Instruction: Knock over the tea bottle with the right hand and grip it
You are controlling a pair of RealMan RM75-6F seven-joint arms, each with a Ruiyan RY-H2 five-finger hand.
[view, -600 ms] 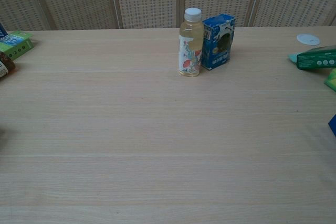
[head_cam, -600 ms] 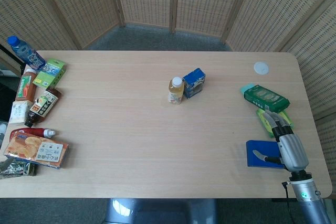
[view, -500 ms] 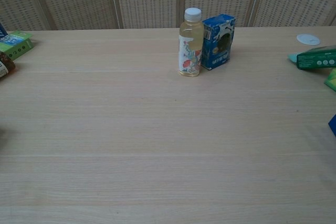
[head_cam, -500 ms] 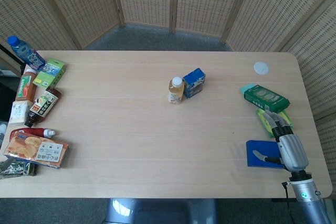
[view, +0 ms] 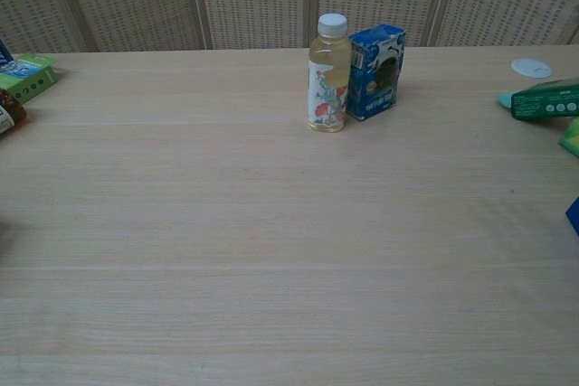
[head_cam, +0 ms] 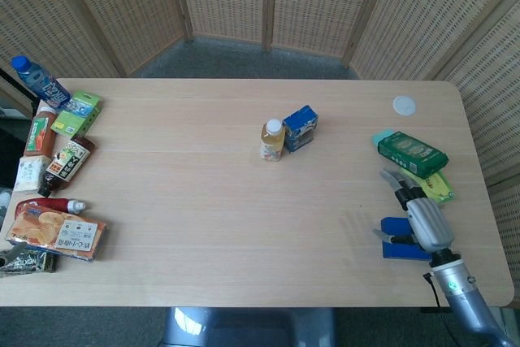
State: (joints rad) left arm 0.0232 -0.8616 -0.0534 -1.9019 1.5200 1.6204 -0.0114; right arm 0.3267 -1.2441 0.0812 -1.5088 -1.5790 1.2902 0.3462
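Tea bottle [head_cam: 272, 140] stands upright near the middle of the bench [head_cam: 203, 225], a little toward the far edge, white cap on top, touching or just beside a blue carton [head_cam: 300, 127] on its right. The right robot hand [head_cam: 414, 209] hangs over the bench near the right edge, well apart from the bottle, above a flat blue pad [head_cam: 396, 239], fingers spread and holding nothing. A green packet [head_cam: 412, 152] lies just beyond it. Only a fingertip of the left robot hand shows, at the left edge of the head view. Snacks and bottles [head_cam: 57, 168] crowd the left edge.
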